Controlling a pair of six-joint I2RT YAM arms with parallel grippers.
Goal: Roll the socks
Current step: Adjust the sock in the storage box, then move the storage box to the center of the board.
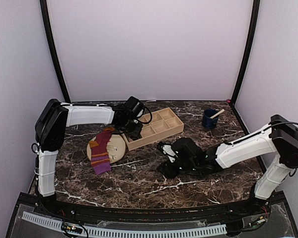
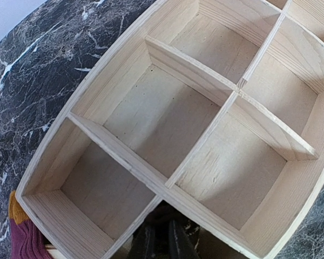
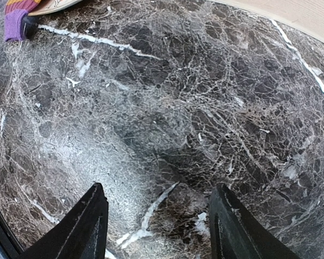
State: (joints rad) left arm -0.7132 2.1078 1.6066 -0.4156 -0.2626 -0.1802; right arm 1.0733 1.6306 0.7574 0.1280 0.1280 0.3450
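The purple sock [image 1: 101, 151] with orange stripes lies flat and unrolled just left of the wooden tray [image 1: 159, 137]. It is draped across a round plate [image 1: 120, 148], and its cuff end hangs off onto the table [image 1: 139, 183]. I cannot find the second sock in any view. A dark shape at the tray's left end might be it, but it is too unclear to say.

The left claw [image 1: 135, 130] hovers over the tray's left end, looking down into the compartments. Its fingers [image 2: 144, 244] sit close together at the bottom of its own view, mostly cropped, so I cannot tell whether they are fully closed or pinching something. The right claw [image 3: 159, 189] sits on the near side of the tray, low over the table, spread wide with nothing in it.

The main risk is probably the plate. Because the sock rests half on it, pushing the fabric into a roll could slide or tip the plate, and a pinch near the rim could catch the plate along with the cloth. A limp sock worked by one claw alone would likely drag rather than roll. The left claw, so near the tray's wall, could knock the tray into the plate. Without the second sock in sight, the pair may end up unmatched.
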